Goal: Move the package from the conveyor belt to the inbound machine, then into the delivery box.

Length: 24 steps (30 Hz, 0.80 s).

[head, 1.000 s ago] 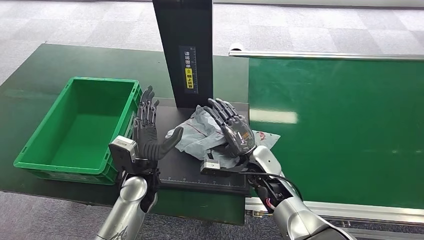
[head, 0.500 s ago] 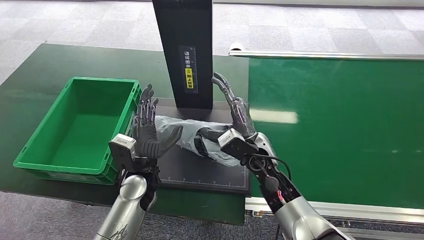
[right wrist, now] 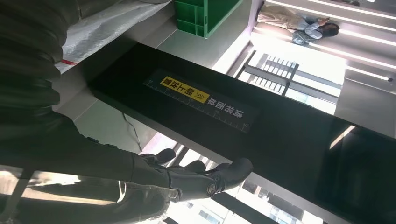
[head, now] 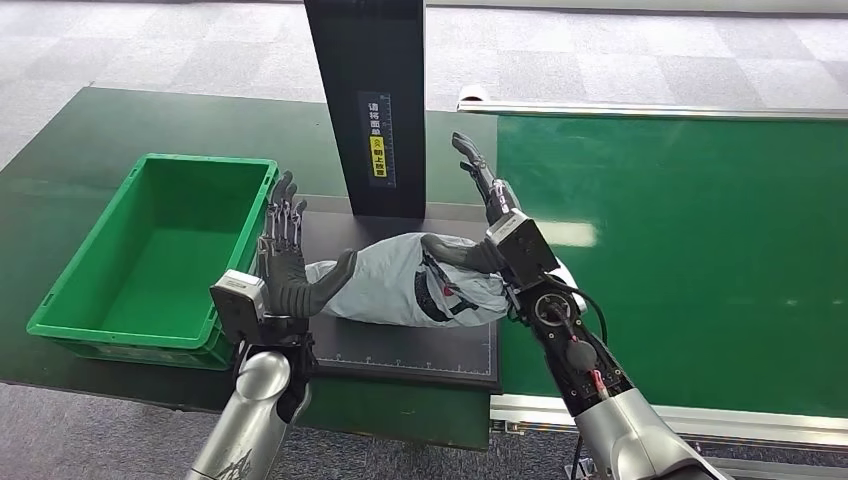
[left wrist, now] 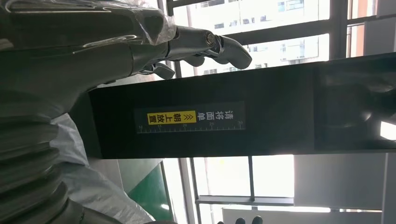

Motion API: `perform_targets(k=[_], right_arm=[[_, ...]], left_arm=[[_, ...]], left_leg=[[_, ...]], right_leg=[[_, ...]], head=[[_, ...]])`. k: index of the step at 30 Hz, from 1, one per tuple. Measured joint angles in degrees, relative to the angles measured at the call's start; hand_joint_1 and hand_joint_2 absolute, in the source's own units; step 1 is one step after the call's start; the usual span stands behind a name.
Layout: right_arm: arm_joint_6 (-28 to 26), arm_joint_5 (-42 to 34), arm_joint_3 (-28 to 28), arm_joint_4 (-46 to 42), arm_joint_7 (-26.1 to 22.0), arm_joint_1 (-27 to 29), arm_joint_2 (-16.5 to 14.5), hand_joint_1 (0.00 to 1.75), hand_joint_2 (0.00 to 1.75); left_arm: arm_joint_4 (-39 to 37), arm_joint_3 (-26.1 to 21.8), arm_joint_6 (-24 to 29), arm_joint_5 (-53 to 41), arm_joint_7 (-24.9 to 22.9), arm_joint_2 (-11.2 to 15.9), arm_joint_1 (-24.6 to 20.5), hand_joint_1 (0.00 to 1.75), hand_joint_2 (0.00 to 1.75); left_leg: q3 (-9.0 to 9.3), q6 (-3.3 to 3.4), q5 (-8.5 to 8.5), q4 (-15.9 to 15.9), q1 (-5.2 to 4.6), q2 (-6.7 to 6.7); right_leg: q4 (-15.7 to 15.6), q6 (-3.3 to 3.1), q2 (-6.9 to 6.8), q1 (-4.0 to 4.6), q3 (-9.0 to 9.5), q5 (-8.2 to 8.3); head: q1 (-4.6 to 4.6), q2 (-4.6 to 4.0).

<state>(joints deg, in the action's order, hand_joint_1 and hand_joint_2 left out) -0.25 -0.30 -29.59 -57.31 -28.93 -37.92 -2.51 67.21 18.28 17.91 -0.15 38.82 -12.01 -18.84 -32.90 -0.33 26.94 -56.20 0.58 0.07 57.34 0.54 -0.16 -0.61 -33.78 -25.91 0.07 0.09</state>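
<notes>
Grey package [head: 400,285] tipped up on its edge on the black platform of the inbound machine [head: 420,350], directly between the two hands, in front of the machine's upright column [head: 367,100]. Left hand [head: 290,265] standing upright at the package's left end, fingers spread and raised, thumb reaching to the bag's edge; touching or just short of it, cannot tell. Nothing held. Right hand [head: 480,225] at the package's right end, fingers apart and pointing up beside the column, thumb laid across the top of the crumpled end; resting on it rather than clamping, as far as can be judged. Same spread fingers visible against the windows in both wrist views, with the column's yellow label [head: 378,140] just beyond the fingertips.

Conveyor belt [head: 680,250] to the outer side of the right hand, green delivery box [head: 110,320] just outside the left hand, nothing visible inside it.

Step in hand, judged from the layout: belt-to-machine leg done, package sitting at the machine, hands framing it to turn it label up.

Next move calls for pressing inward from both ends together, lifting clear of the platform, and laying the package back down on it, label up. Soft bag likely to sag or slip if squeezed unevenly.
</notes>
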Motion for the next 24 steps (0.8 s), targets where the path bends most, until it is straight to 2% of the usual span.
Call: perform_targets(k=[18, 24], right_arm=[[0.51, -0.1, 0.44, 0.09, 0.84, -0.12, 1.21, 0.0, 1.75], [2.32, -4.88, 2.15, 0.96, 2.4, -0.03, 1.37, 0.0, 1.75]], left_arm=[[0.0, -0.1, 0.21, -0.01, 0.15, 0.02, 0.08, 0.0, 1.75], [0.01, -0.1, 1.23, -0.13, 0.27, 0.25, 1.17, 0.0, 1.75]], left_leg=[[-0.01, 0.0, 0.0, 0.0, 0.0, 0.0], [-0.01, 0.0, 0.0, 0.0, 0.0, -0.01]], right_leg=[[0.0, 0.0, 0.0, 0.0, 0.0, 0.0], [0.0, 0.0, 0.0, 0.0, 0.0, 0.0]], head=[[0.0, 0.0], [0.0, 0.0]])
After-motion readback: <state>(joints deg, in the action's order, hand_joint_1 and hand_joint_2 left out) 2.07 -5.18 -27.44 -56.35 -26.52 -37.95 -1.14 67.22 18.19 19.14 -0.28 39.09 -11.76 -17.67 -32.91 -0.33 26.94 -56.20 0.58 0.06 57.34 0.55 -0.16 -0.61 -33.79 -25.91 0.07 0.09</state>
